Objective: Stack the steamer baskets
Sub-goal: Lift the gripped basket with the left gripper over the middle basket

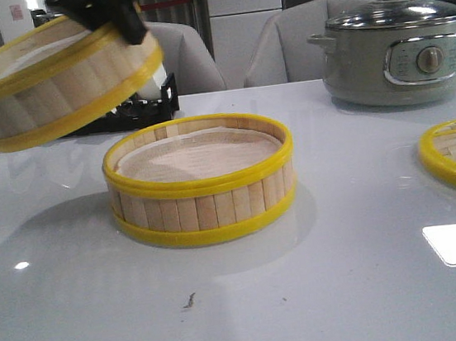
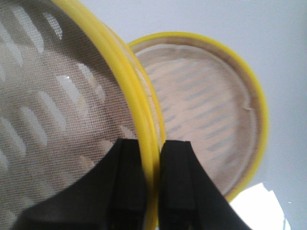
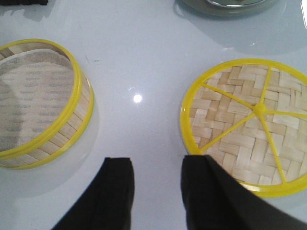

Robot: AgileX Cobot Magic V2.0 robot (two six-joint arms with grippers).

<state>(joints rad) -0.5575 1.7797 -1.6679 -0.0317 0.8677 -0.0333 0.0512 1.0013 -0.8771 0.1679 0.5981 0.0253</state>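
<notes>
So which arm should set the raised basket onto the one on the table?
Left. Its gripper already clamps the raised basket's rim, up and left of the table basket. The right gripper is open, empty, by the lid.

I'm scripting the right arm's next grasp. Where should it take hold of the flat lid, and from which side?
Grip the lid at its raised yellow rim, at the edge nearest the right gripper, coming from above. It lies flat on the table, so only the rim offers a lip to pinch; the woven face probably won't.
</notes>
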